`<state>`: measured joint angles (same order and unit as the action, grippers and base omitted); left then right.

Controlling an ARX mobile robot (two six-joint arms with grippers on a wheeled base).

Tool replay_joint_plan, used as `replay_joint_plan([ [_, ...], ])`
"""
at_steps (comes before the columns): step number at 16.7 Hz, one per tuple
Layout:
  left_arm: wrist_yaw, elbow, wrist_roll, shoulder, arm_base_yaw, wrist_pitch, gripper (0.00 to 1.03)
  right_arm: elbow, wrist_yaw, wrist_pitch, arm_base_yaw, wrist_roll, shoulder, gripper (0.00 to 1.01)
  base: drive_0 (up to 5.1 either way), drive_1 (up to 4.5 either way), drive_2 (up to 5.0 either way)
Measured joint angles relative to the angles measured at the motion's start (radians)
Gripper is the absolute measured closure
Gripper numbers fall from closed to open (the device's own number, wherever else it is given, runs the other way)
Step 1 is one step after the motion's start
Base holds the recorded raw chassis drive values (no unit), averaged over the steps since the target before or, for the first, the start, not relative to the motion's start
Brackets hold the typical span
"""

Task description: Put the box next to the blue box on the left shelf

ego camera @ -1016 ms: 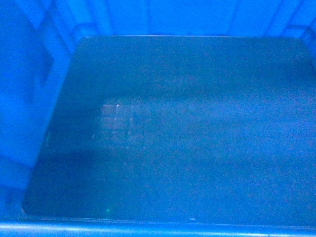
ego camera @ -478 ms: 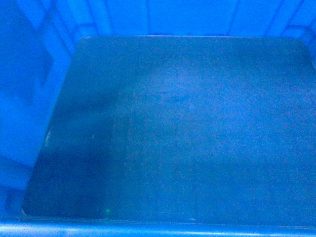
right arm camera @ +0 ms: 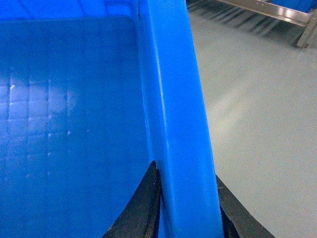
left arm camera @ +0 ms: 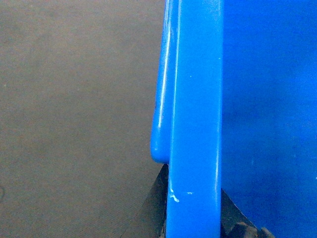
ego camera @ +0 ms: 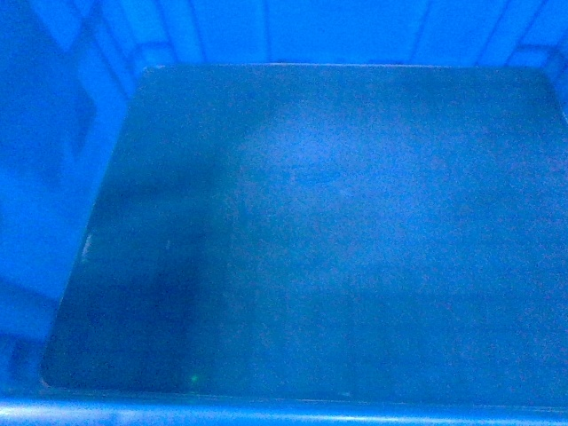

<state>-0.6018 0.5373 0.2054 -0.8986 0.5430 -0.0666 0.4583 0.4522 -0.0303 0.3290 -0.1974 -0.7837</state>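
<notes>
The box [ego camera: 311, 231] fills the whole head view: dark flat floor, bright blue inner walls, near rim along the bottom edge. My left gripper [left arm camera: 193, 198] is shut on the box's thick left rim [left arm camera: 195, 99], one dark finger [left arm camera: 157, 203] outside the wall and one inside. On the opposite rim [right arm camera: 173, 99] my right gripper [right arm camera: 185, 198] is shut too, with a black finger [right arm camera: 143, 203] on each side. The box blocks the head view, so the left shelf and the other blue box are out of view there.
Grey-brown floor [left arm camera: 74, 119] lies left of the box in the left wrist view. Pale grey floor [right arm camera: 257, 124] lies to its right in the right wrist view. A grey metal rail [right arm camera: 267, 9] with a strip of blue above it crosses the top right corner.
A pale gridded reflection on the box floor has faded away. The box holds the same place in the head view.
</notes>
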Motion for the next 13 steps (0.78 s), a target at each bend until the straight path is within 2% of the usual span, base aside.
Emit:
replay_joint_plan([
  [13, 0.0, 0.0, 0.0, 0.0, 0.0, 0.0, 0.94, 0.0, 0.0, 0.0, 0.0, 0.0, 0.0, 0.84, -1.4, -1.42, -1.4],
])
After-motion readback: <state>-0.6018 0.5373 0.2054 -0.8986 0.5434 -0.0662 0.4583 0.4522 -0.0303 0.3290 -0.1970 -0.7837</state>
